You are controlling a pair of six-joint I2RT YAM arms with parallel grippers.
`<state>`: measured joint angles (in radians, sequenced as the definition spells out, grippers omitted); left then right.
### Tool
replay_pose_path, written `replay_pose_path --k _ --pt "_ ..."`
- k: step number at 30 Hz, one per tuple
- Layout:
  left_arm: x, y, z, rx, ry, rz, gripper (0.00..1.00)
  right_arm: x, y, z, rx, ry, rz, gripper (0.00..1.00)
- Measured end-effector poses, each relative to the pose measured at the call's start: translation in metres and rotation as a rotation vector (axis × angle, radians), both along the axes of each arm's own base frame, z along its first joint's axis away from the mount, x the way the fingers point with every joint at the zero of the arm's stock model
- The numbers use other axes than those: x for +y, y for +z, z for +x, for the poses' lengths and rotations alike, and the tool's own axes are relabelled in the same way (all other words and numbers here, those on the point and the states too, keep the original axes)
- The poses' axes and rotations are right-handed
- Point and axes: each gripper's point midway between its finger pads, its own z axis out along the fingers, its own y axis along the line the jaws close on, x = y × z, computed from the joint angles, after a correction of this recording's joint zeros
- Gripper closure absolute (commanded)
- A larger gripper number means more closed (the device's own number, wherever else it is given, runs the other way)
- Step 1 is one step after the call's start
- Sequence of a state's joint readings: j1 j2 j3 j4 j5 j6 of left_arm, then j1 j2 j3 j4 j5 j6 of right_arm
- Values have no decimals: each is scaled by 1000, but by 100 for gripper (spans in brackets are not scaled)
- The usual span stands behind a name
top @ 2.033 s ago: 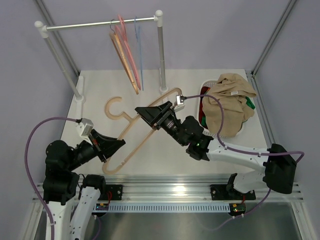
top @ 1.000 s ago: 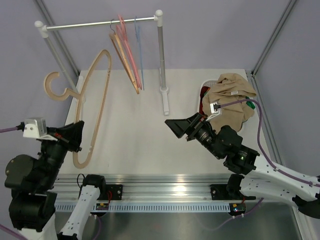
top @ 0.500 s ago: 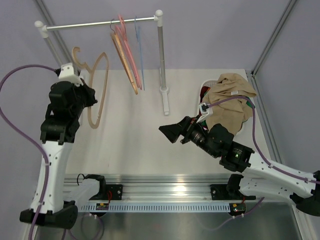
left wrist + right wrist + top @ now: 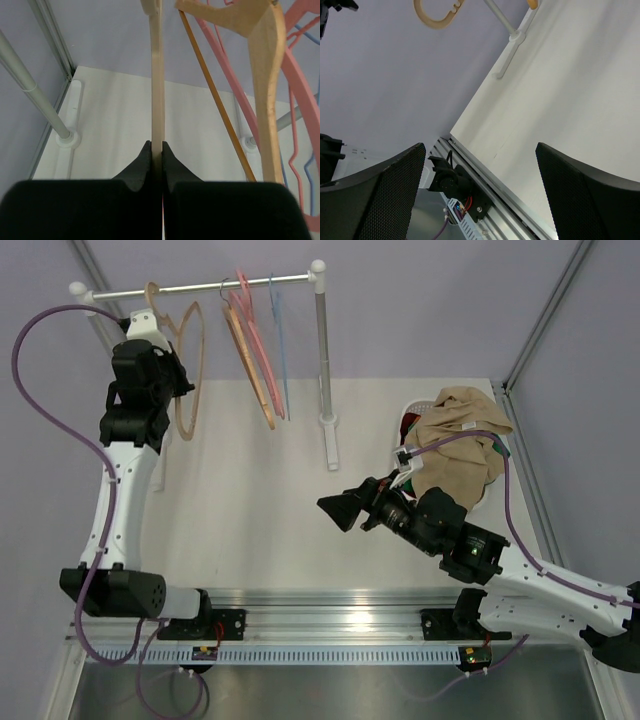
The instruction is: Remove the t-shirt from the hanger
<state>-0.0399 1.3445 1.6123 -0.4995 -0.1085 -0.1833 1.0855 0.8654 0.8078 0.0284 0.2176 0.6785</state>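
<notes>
**Job looks done**

The big floppy tan t-shirt (image 4: 455, 445) is left heaped in the white basket (image 4: 409, 408). The thick pale beige hanger (image 4: 157, 75) has been lifted off the tabletop (image 4: 270, 500) to the silver rail (image 4: 200, 286), pinched by the left gripper (image 4: 156, 149). The right gripper (image 4: 338, 508) is spread wide, empty.

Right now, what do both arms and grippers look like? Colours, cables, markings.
White links and black joint housings make up the left arm and right arm, each trailing a looping purple cable. A small white camera box sits at each wrist. The left gripper and right gripper have broad black wedge fingers, finely dimpled inside. No markings readable.
</notes>
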Motion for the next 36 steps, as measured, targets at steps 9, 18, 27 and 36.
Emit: replay_pose_path --k 9,18,27,36 --pt "2 4 40 -21 -41 -9 100 -1 -5 2 -42 1 -54 2" --pt "0 17 59 -76 -105 -12 100 1 -11 4 -53 1 -83 2" --pt "6 -28 84 21 -119 -35 100 -3 -6 4 -63 -7 -72 2" --pt "2 -40 71 -13 -118 -69 62 -3 -7 5 -61 -14 -72 0"
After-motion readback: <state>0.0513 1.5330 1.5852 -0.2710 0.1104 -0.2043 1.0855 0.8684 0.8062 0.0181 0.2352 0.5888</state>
